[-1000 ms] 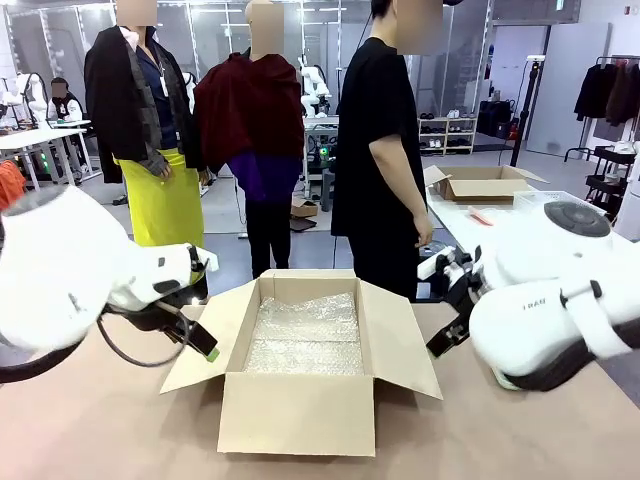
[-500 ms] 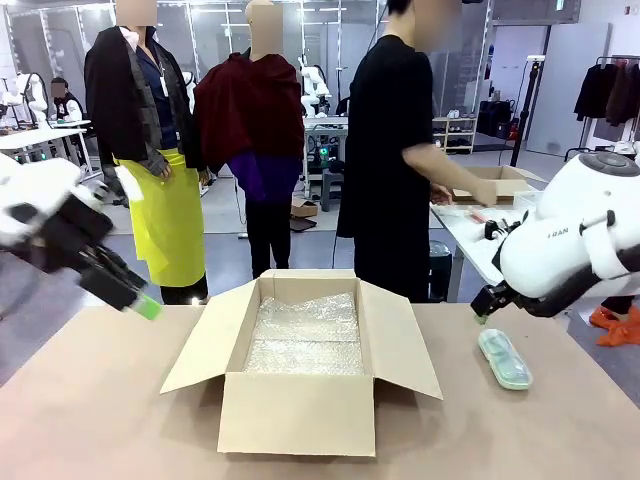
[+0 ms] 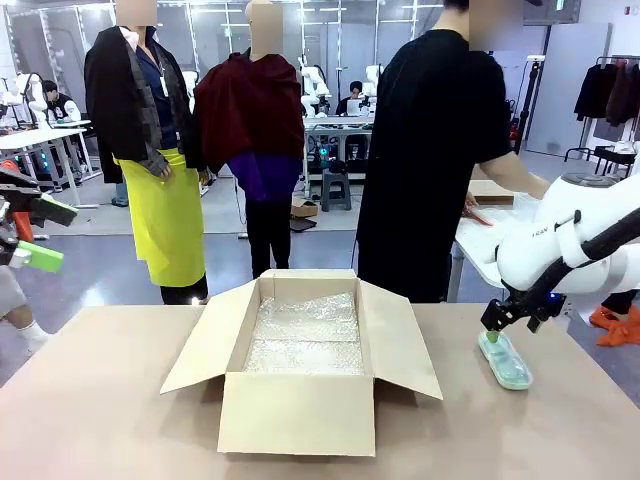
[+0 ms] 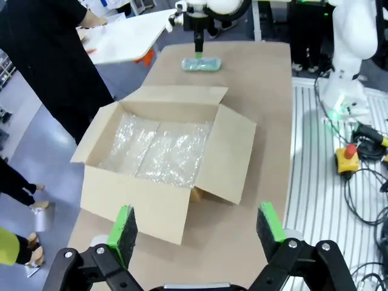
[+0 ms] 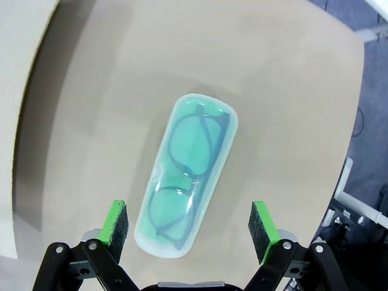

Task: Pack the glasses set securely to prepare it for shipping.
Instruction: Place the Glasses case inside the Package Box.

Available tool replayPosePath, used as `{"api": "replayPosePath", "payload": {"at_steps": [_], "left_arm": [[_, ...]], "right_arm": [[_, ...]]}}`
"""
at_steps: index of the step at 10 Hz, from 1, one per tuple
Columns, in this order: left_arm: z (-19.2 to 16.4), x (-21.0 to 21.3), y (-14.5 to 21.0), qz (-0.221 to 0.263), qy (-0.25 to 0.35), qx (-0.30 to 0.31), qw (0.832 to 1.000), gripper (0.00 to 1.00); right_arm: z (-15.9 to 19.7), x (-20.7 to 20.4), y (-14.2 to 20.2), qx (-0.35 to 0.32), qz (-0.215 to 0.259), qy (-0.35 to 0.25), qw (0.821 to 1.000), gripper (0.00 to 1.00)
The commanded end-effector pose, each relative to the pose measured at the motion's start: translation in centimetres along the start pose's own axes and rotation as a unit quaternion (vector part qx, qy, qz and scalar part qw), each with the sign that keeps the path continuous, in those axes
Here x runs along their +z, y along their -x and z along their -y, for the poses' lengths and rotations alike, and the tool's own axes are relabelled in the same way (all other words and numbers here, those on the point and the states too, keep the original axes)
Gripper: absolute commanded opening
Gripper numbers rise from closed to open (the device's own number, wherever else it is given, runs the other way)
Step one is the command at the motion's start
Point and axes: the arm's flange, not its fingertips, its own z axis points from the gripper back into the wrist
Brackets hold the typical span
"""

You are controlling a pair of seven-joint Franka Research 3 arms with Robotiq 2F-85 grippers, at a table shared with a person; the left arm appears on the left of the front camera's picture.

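**Right arm poised over the mint-green pack, left arm held high and wide**

We see the right gripper (image 3: pixel 497 334) pointing straight down at the right side of the table (image 3: pixel 100 420), its white arm curving in from the right edge and bending sharply at the wrist. Its fingers stand wide apart and hold nothing. In the right wrist view the green pads (image 5: pixel 115 225) flank the near end of the mint-green pack (image 5: pixel 188 182) with a gap on each side. The pack lies flat on the tabletop, dark-rimmed glasses showing through its clear lid. From the front we cannot tell whether the fingertips touch the pack (they sit right at its far end).

The left gripper (image 3: pixel 42 235) hangs at the left edge, well above the table, with its fingers pointing sideways toward the middle. They too are spread and empty. Its wrist camera looks down slantwise between the pads (image 4: pixel 124 227) onto the open cardboard box (image 4: pixel 133 203).

The box stands mid-table with all flaps out, and bubble wrap (image 3: pixel 305 335) lines its floor. The pack lies well to the right of it, outside the box. A person (image 3: pixel 430 150) in black stands behind, reaching toward a side table.
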Motion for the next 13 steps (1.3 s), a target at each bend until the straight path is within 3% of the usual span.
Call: {"api": "replayPosePath", "payload": {"at_steps": [1,6,12,13], "left_arm": [[-0.1,-0.9,-0.4,-0.021,-0.007,-0.006,1.0,1.0],[-0.1,-0.9,-0.4,-0.021,-0.007,-0.006,1.0,1.0],[-0.1,-0.9,-0.4,-0.021,-0.007,-0.006,1.0,1.0],[-0.1,-0.9,-0.4,-0.021,-0.007,-0.006,1.0,1.0]], "right_arm": [[0.6,-0.8,-1.1,-0.022,-0.025,-0.013,0.999,1.0],[1.4,-5.2,-1.5,-0.045,-0.05,-0.05,0.996,1.0],[1.1,-7.4,-1.3,-0.064,-0.061,-0.074,0.993,1.0],[1.1,-7.4,-1.3,-0.062,-0.059,-0.076,0.993,0.93]]}}
